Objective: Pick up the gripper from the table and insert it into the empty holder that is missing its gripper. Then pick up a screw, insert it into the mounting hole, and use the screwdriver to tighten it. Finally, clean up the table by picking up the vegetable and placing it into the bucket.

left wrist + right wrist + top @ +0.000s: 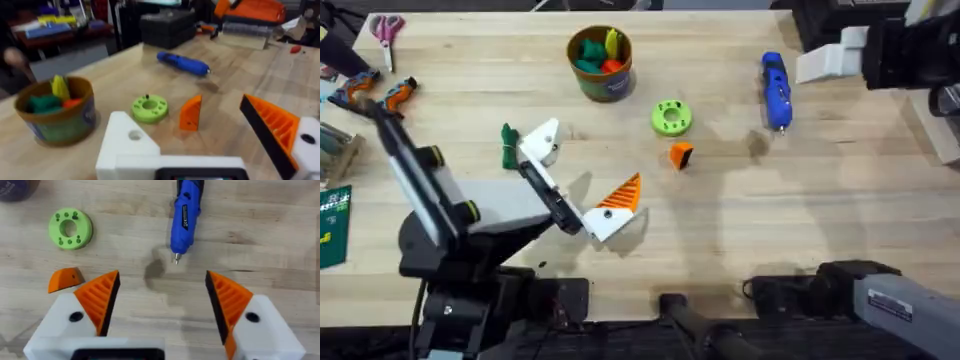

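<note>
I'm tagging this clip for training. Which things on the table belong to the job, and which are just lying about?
Part of the job:
orange gripper
white holder
blue screwdriver
green vegetable
bucket
lime green disc

Just lying about:
pink-handled scissors

A pale wooden table point(840, 210) stands before dim cluttered shelves point(55, 27) behind.

Lime green disc point(671, 117) mid-table (screws standing in it); pink-handled scissors point(387, 32) at far-left corner.
</note>
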Robot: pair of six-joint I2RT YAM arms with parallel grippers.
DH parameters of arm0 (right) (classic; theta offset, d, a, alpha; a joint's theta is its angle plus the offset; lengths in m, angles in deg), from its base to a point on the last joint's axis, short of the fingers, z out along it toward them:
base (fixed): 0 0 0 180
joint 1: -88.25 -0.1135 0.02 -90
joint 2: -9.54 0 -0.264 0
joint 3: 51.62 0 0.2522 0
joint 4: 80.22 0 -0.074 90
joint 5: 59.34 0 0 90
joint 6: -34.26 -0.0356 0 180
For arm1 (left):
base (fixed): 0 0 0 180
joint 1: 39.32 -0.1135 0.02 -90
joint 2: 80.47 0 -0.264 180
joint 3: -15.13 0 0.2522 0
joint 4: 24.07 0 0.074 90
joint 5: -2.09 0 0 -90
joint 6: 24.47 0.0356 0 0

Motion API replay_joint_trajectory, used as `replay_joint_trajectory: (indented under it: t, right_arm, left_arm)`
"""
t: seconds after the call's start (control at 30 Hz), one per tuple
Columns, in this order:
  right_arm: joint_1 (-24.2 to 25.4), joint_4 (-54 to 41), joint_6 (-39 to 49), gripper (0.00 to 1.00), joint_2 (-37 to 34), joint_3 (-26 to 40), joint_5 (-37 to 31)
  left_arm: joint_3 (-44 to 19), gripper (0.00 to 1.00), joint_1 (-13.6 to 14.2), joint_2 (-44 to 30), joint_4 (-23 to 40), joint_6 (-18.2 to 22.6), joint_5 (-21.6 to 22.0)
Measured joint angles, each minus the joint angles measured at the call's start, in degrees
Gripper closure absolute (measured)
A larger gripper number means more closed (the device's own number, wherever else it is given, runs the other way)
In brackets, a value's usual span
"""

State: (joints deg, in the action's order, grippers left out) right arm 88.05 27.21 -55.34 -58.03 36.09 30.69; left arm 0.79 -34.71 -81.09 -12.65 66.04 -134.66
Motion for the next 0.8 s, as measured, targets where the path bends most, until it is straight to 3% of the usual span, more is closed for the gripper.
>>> replay_joint_trajectory:
  t: [0.13,0.3,0.8]
  right_arm:
    - [0.0,0.0,0.0,0.01,0.0,-0.02,0.02]
    - [0.0,0.01,0.0,0.01,-0.01,-0.02,0.0]
    - [0.0,0.0,0.0,0.01,-0.02,-0.01,0.0]
  left_arm:
    - [0.07,0.015,0.51,0.0,6.35,-0.97,0.71]
    - [0.07,0.015,0.51,0.0,6.48,-2.92,0.59]
    - [0.0,0.015,0.51,0.0,7.32,-4.03,-5.93]
